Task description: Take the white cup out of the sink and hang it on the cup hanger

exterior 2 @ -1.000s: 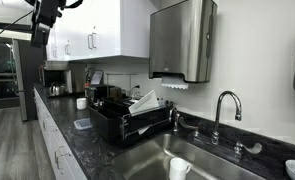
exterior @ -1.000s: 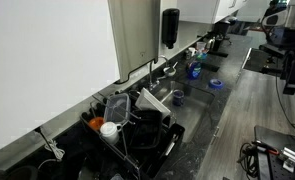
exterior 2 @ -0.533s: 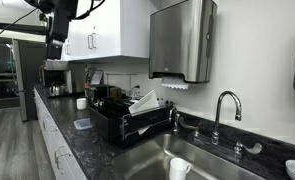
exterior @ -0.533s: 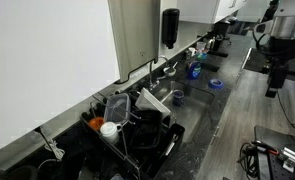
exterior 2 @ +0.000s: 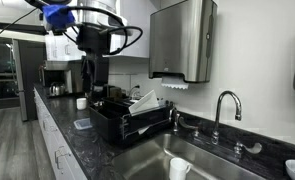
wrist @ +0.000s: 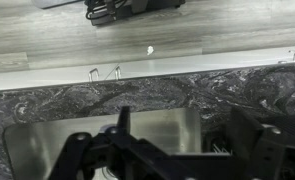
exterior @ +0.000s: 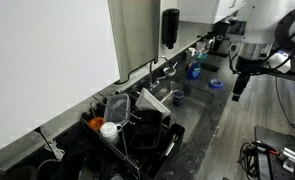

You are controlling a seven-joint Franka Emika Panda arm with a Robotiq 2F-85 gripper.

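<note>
White cup: a small white cup (exterior 2: 179, 168) with a dark blue side, seen in the sink in both exterior views. It looks upright with its mouth up; a handle shows on its right side.
Cup's place: inside the steel sink (exterior 2: 212, 160), toward the near side of the basin and well below the rim.
End effector: the dark end effector (exterior: 235, 92) hangs in the air on the arm (exterior: 257, 35), pointing down over the outer side of the bench (exterior: 202, 125). It is well apart from the cup.
End effector state: fully open. It is small and dark in both exterior views, and in the wrist view its parts blur into dark shapes along the bottom.
Sink edges: the dish rack (exterior 2: 122, 122) stands just beside one end of the basin and rises above the rim. The curved faucet (exterior 2: 223, 104) stands at the back edge, by the wall.
Overhead: a paper towel dispenser (exterior 2: 182, 40) hangs on the wall above the back of the bench, higher than the faucet.
Bench edge: in the wrist view the dark stone bench front runs straight across, with grey wood floor (wrist: 67, 40) beyond it and the steel basin (wrist: 47, 135) on the near side.
Open room: the air above the basin is open between the faucet and the bench's front edge. The dish rack bounds it on one side.
</note>
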